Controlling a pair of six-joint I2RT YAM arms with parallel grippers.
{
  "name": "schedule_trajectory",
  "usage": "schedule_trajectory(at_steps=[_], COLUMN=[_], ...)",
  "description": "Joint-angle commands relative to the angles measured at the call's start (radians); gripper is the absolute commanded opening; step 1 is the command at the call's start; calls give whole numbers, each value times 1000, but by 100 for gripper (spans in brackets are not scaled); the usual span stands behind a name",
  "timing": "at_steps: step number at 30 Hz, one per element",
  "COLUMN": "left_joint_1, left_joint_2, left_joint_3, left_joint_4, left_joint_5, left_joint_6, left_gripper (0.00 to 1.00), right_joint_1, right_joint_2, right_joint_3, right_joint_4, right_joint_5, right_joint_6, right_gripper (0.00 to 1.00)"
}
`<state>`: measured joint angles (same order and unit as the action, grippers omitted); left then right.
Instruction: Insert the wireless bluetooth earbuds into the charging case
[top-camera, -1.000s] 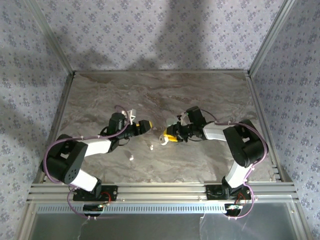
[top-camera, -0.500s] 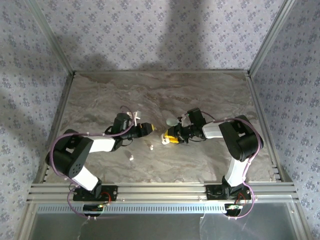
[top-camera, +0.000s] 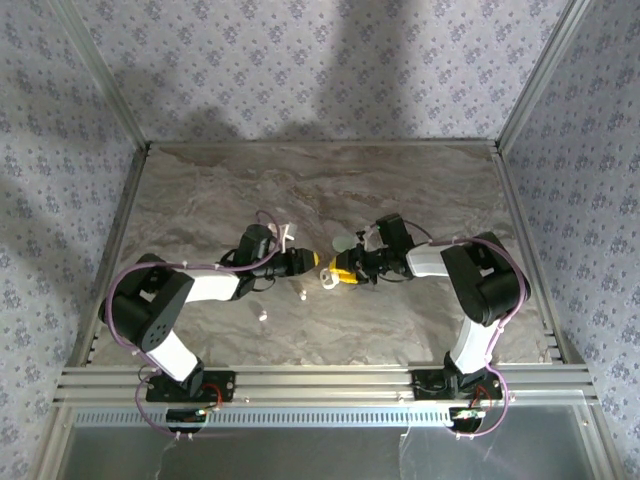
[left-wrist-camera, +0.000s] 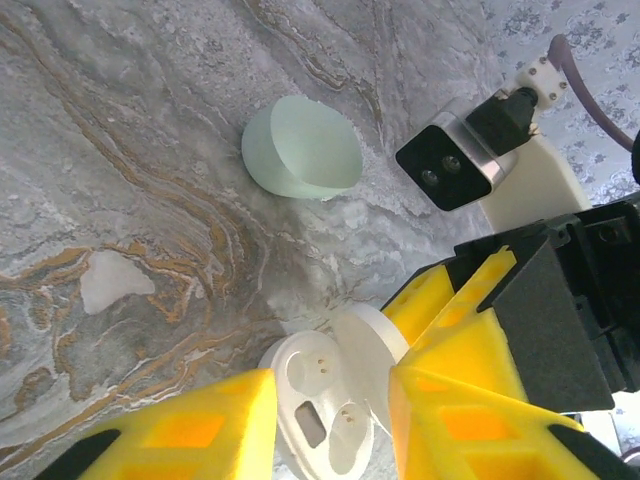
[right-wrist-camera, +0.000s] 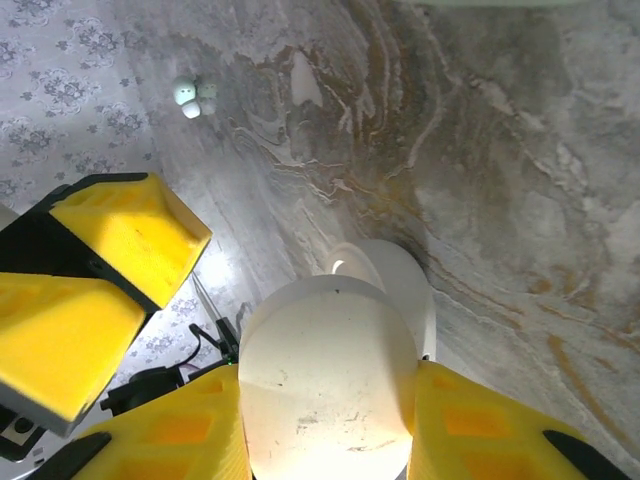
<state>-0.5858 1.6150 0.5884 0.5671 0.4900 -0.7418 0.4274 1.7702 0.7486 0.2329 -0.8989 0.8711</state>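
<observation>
My right gripper (right-wrist-camera: 325, 425) clenched on charging case (right-wrist-camera: 325, 375). Case lid open, near middle of marble table (top-camera: 420, 190). My left gripper (left-wrist-camera: 325, 440) closing, fingers either side of open case. Whether they touch it, cannot tell. Tips of both grippers nearly meet. One earbud (top-camera: 302, 295) on table just near of grippers. Second earbud (top-camera: 263, 315) nearer still and further left. Pale green oval piece (left-wrist-camera: 300, 148) lies just far of case.

Top view: even, diffuse light, slightly soft; broad dim shadows lie on the back wall (top-camera: 300, 70), far beyond the charging case (top-camera: 328, 280). Right wrist: white glare on the table (right-wrist-camera: 225, 275) just left of the case, whose lid is nearly overexposed. Left wrist: bright, crisp.
</observation>
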Motion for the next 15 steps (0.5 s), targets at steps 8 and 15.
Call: schedule_trajectory(at_steps=[8, 15], left_joint_1=[-23, -45], left_joint_2=[41, 79], left_joint_3=[42, 63], left_joint_4=[-6, -4], left_joint_5=[45, 64], left_joint_6=[21, 14], left_gripper=[22, 13], right_joint_1=[-6, -6], right_joint_2=[-11, -8], right_joint_3=[11, 12], right_joint_4=[-21, -14], right_joint_5=[-9, -9], right_joint_6=[-9, -4], right_gripper=[35, 37])
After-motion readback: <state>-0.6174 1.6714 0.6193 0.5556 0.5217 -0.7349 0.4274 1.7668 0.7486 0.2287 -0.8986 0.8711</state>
